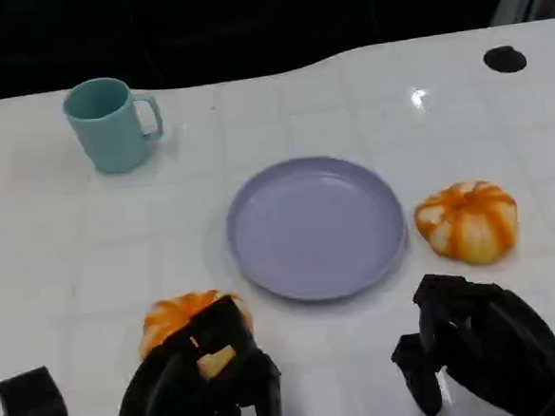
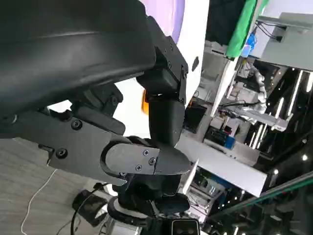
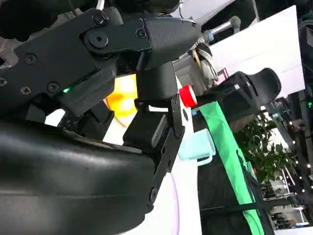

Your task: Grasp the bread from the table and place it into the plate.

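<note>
teal mug [image 1: 110,123] far-left, plate [image 1: 316,228] central — unobstructed

No readable text, label, brand, number or sign in any view. Cup [image 1: 111,122], plate [image 1: 316,228] and both bread pieces plain, unmarked. Background clutter in wrist views too blurred and small to make out any lettering.

Head view looks down; wrist views sit close behind each hand.
</note>
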Robot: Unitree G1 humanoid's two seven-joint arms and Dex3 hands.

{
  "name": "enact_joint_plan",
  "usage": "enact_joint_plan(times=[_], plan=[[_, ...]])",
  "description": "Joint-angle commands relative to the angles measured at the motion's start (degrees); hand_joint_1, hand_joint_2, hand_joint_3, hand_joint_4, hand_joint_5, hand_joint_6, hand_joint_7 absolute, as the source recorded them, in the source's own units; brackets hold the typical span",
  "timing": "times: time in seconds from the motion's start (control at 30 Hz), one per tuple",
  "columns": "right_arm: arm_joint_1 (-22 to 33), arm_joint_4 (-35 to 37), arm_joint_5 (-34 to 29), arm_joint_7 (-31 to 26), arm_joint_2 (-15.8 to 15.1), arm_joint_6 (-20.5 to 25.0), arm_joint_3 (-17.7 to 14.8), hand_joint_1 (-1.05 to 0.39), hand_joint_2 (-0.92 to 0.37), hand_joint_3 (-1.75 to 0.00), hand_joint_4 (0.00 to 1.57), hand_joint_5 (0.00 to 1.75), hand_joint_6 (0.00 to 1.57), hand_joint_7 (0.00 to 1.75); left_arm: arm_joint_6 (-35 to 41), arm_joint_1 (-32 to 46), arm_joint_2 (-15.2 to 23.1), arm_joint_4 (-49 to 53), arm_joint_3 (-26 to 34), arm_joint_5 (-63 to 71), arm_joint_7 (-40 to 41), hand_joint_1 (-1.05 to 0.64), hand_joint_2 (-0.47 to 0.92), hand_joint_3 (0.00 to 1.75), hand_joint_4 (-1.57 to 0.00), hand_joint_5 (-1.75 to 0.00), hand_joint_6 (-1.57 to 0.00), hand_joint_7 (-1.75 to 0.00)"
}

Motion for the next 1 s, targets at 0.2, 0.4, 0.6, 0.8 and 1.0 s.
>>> enact_joint_plan(times=[0.2,0.4,0.6,0.8,1.0], plan=[[-0.07,-0.43,0.49,-0.18,-0.51,0.12,-0.63,-0.94,-0.70,-0.48,1.23,1.58,1.06,1.47,0.21,-0.16,0.38,-0.24,0.21,-0.06,-0.34,-0.64,0.92,0.29,-0.96,-1.75,-0.72,-1.75],[0.02,-0.59,0.34,-0.28,-0.45,-0.08,-0.52,-0.93,-0.70,-0.48,1.23,1.59,1.06,1.47,0.34,-0.21,0.30,-0.14,0.42,-0.59,-0.75,-0.63,0.92,0.29,-0.95,-1.75,-0.71,-1.75],[0.01,-0.90,0.70,-0.39,-0.54,0.80,-0.56,-0.93,-0.69,-0.49,1.23,1.59,1.06,1.47,-0.72,0.10,-0.08,-0.76,0.75,-0.21,-0.13,-0.62,0.92,0.30,-0.92,-1.75,-0.65,-1.75],[0.05,-0.86,0.71,-0.21,-0.46,0.68,-0.58,-0.93,-0.68,-0.50,1.22,1.60,1.05,1.46,-6.02,0.14,-0.68,-1.07,0.98,1.72,-0.29,-0.61,0.92,0.31,-0.79,-1.75,-0.48,-1.72],[0.14,-0.64,0.16,-0.20,-0.38,-0.12,-0.39,-0.93,-0.68,-0.52,1.23,1.59,1.06,1.46,-16.20,-1.81,0.33,1.15,1.93,5.33,-1.41,-0.61,0.92,0.29,-0.48,-1.70,-0.46,-1.18]])
